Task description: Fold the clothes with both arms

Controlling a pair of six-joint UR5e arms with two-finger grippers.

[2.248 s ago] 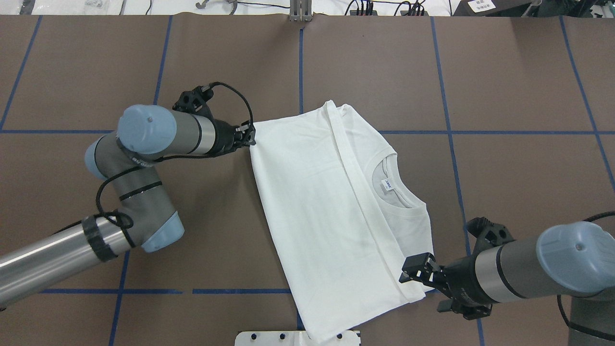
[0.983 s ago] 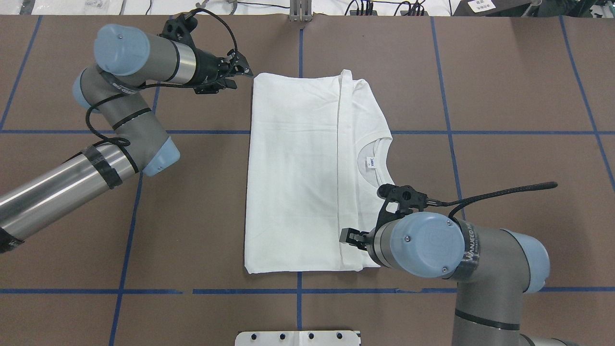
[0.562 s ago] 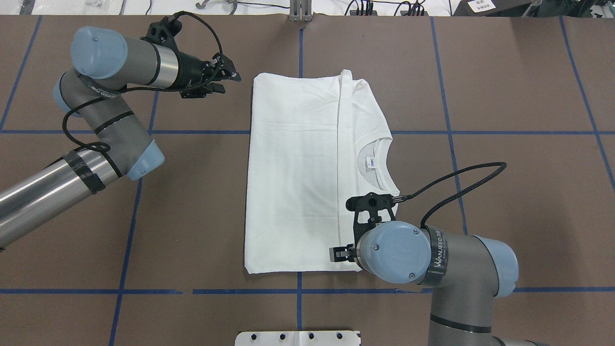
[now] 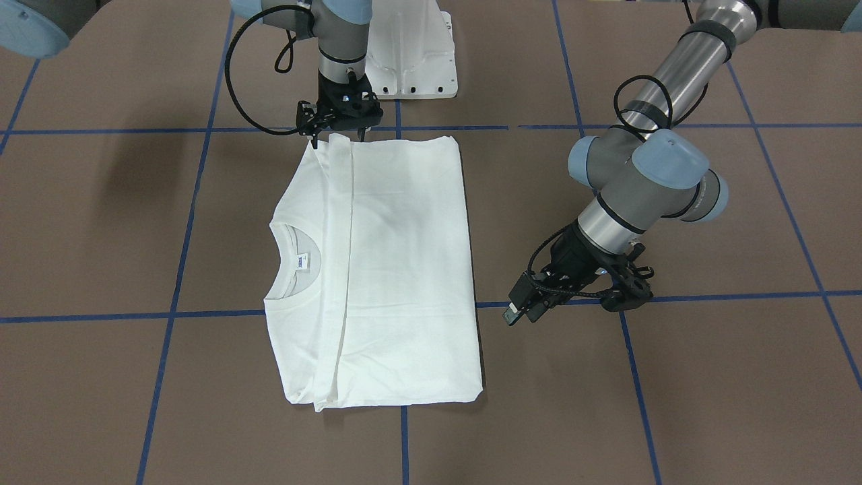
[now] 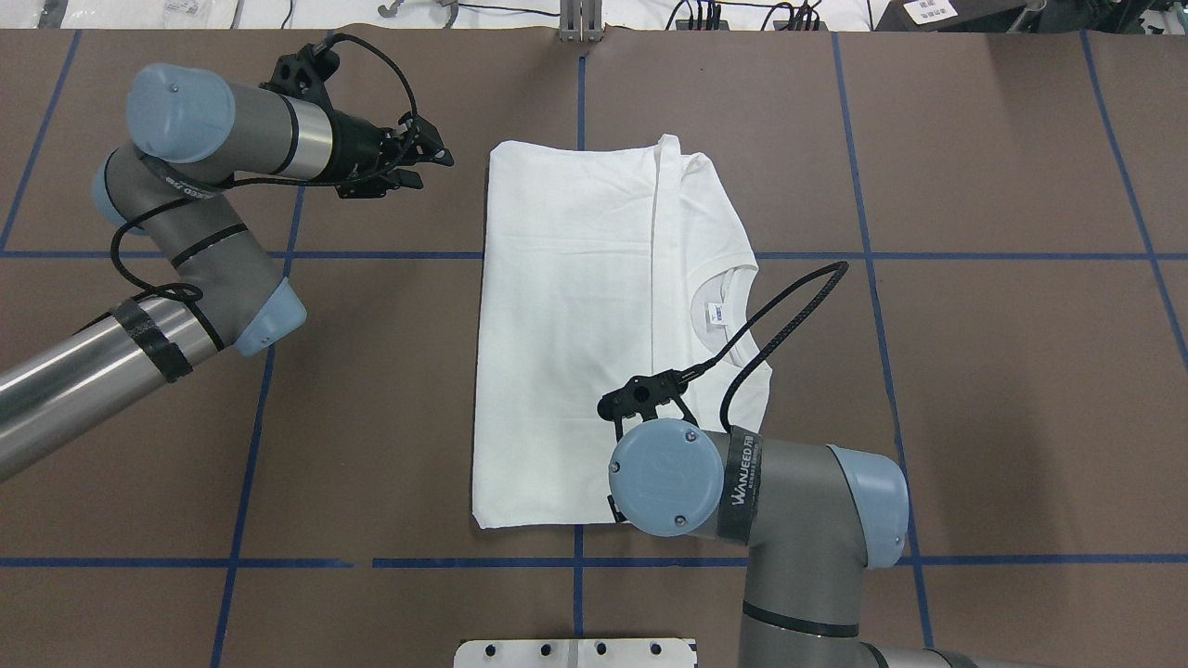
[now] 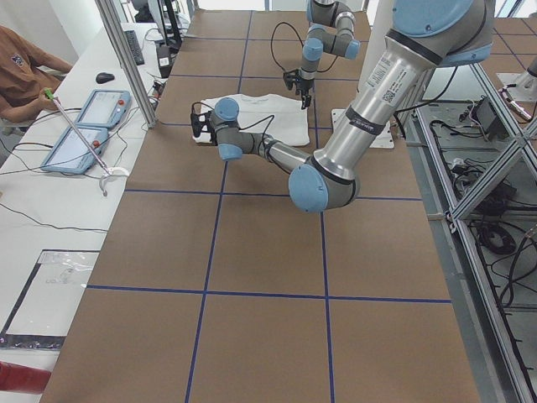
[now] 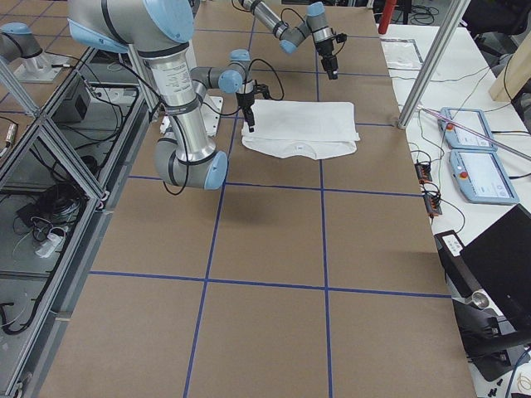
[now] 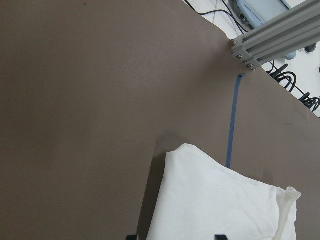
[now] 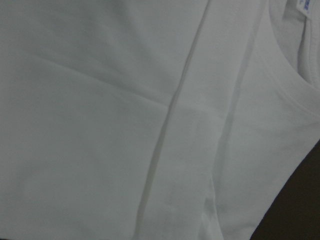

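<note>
**A:** Where's the shirt [image 5: 566, 343]?

**B:** Flat on the brown table [image 5: 1021, 417], folded into a long rectangle. One side is folded over. Its straight edge runs the shirt's full length, just beside the collar [image 5: 742, 278]. The neck tag [image 5: 713, 315] faces up inside the collar.

**A:** And the left gripper [image 5: 434, 167]?

**B:** Off the shirt, near its far corner on the side away from the collar. Fingers spread, holding nothing. Its wrist camera shows that corner ahead of both tips, apart from them.

**A:** Right side?

**B:** The right gripper [image 4: 339, 137] points straight down at the shirt's robot-side end, at the folded edge. Fingers spread, one on each side of the fold line. Can't tell if the tips touch the cloth. From overhead it's hidden under the right arm's blue joint cap [image 5: 666, 476], which hangs over that end of the shirt. Its wrist camera is almost all white cloth: the fold edge and a bit of collar.

**A:** Cable?

**B:** The black cable [image 5: 789, 306] arcs above the collar side of the shirt.
</note>
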